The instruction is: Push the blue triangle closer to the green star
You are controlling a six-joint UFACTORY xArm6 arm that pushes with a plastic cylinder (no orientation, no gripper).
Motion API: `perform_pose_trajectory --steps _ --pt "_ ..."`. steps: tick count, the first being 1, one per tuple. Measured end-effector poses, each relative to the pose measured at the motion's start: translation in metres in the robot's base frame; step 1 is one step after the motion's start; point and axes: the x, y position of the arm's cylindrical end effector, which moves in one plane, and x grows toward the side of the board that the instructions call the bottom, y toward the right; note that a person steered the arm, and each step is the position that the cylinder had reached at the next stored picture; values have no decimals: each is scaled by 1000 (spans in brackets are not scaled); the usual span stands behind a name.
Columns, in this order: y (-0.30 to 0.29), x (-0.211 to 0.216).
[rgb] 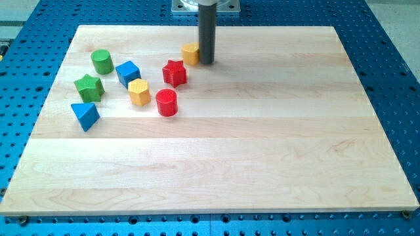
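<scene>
The blue triangle [85,115] lies at the view's left on the wooden board [262,151]. The green star [88,87] sits just above it, a small gap apart. My tip [207,62] rests on the board near the view's top centre, right beside a yellow block [190,53] on its left. The tip is far to the right of the blue triangle and the green star.
A green cylinder [102,61] stands above the star. A blue cube [128,73], a yellow hexagon [139,92], a red cylinder [167,103] and a red star [174,73] lie between the tip and the triangle. A blue perforated table [394,78] surrounds the board.
</scene>
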Motion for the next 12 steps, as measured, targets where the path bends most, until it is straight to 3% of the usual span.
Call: perform_pose_trajectory --steps 1,4,7,10,12 --pt "-7 3" --pt "237 15" --pt "293 15" --pt "290 23" --pt "103 116"
